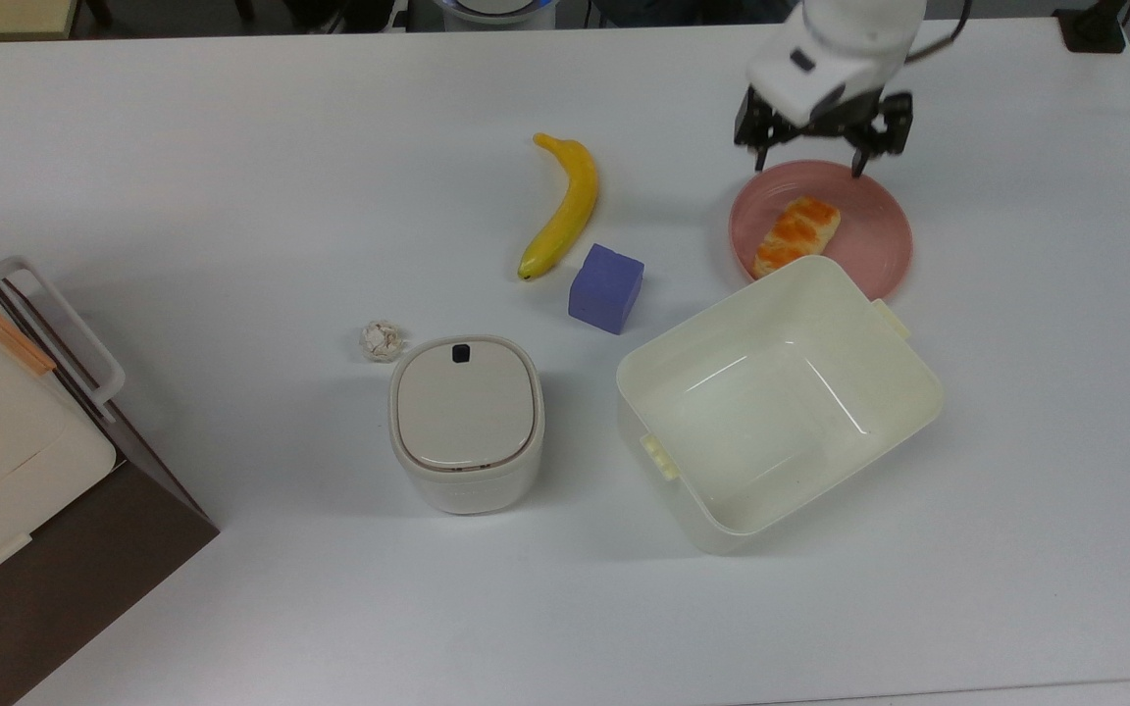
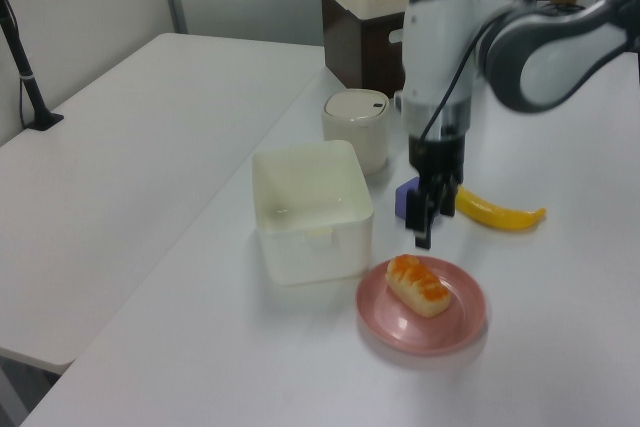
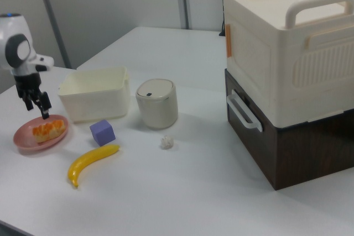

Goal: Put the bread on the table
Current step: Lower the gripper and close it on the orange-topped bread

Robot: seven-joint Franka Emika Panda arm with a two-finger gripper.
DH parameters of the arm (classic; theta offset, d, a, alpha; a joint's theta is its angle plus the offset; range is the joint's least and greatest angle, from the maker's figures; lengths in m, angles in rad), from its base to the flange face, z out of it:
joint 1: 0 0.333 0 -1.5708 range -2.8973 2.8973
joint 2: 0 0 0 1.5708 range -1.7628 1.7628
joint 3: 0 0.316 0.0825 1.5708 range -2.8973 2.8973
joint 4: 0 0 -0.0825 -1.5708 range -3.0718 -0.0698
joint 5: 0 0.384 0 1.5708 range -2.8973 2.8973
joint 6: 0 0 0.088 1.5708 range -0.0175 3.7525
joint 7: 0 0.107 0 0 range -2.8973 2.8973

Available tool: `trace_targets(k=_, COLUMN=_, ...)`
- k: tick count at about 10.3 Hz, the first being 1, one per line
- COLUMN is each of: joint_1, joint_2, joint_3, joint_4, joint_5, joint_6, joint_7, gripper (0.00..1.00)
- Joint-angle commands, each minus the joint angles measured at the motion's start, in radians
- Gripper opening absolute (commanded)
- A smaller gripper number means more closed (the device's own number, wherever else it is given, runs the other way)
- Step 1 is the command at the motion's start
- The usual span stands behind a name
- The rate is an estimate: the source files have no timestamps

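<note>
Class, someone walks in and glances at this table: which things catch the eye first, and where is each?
The white arm's pincer, open, hangs over the pink plate's far rim in the top view, just above the glazed bread lying on it. Next comes the yellow banana mid-table, with the purple cube beside it.

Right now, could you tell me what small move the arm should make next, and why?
Probably shift the open claw toward the top view's bottom until it stands over the orange-glazed oblong bread, then lower. The bread lies ungrasped on the round pink plate, and the claw hangs above the plate's far rim.
</note>
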Motion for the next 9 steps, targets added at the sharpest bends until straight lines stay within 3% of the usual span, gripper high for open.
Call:
trace_targets(k=1, joint_1=0.013, joint_2=0.082, joint_3=-0.015, joint_4=-0.007, joint_5=-0.074, joint_6=0.09, joint_7=0.07, gripper=1.0)
trace_targets(k=5, joint_1=0.059, joint_2=0.158, joint_3=-0.015, joint_4=-0.007, joint_5=-0.149, joint_6=0.148, joint_7=0.14, gripper=1.0)
trace_targets(k=7, joint_1=0.069, joint_2=0.159, joint_3=-0.015, joint_4=-0.004, joint_5=-0.151, joint_6=0.155, joint_7=0.162, gripper=0.98)
trace_targets(k=8, joint_1=0.069, joint_2=0.167, joint_3=-0.015, joint_4=0.001, joint_5=-0.155, joint_6=0.156, joint_7=0.186, gripper=0.9)
trace_targets(k=9, joint_1=0.069, joint_2=0.167, joint_3=-0.015, joint_4=0.004, joint_5=-0.161, joint_6=0.158, joint_7=0.188, gripper=0.65)
